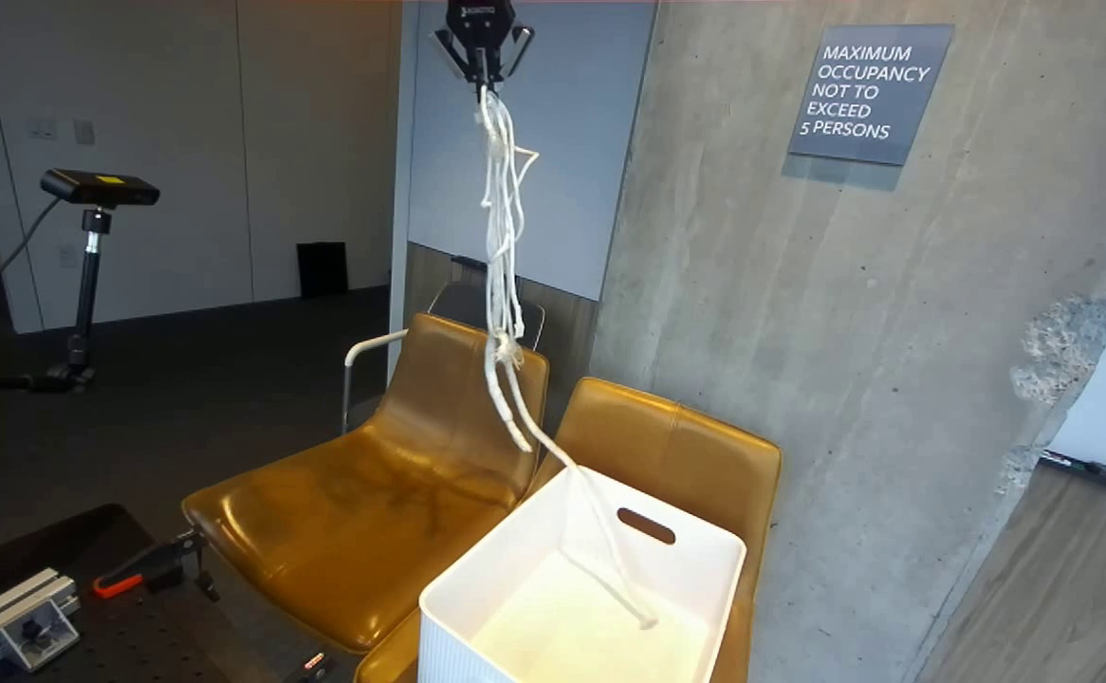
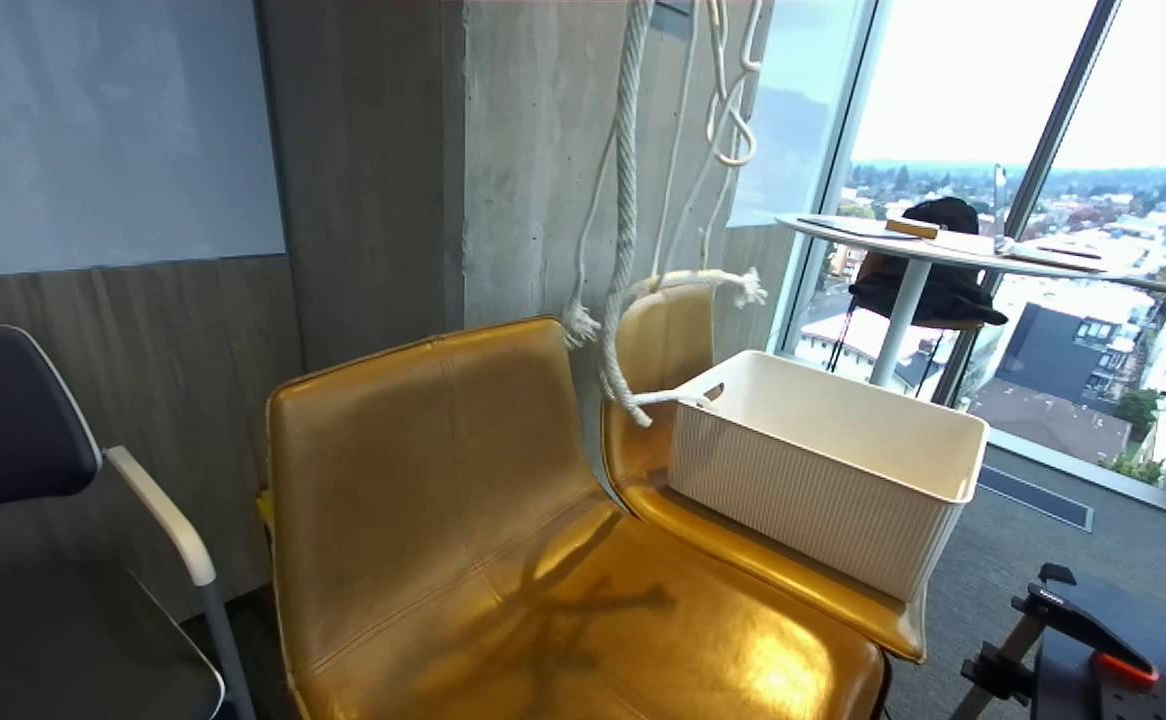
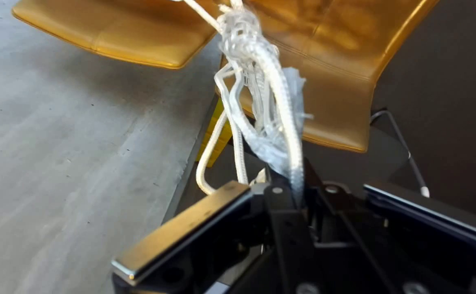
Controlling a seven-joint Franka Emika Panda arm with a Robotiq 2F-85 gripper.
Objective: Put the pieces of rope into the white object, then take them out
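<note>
The gripper [image 1: 484, 87] clamps hanging ropes [image 1: 502, 228]; 1 strand [image 1: 553, 448] runs down into the white box [image 1: 681, 574] on a chair [image 1: 676, 427].

1. Straight down beneath the fingers [image 3: 281, 208], the rope bundle [image 1: 500, 228] fills the way; in the wrist view, loose loops [image 3: 238, 151] bulge just beside them.
2. The white bin [image 1: 705, 564] opens upward, its wide mouth giving room to reach in.
3. One strand [image 1: 553, 446] crosses a corner of it and slants down inside; whether it touches the rim I cannot tell.
4. At the bin's slotted end, a chair back [image 1: 676, 427] and, beyond it, the concrete wall [image 1: 857, 332] block passage.
5. Over the neighbouring seat [image 1: 325, 522] there is passing room, closed at the rear by its backrest [image 2: 423, 420].
</note>
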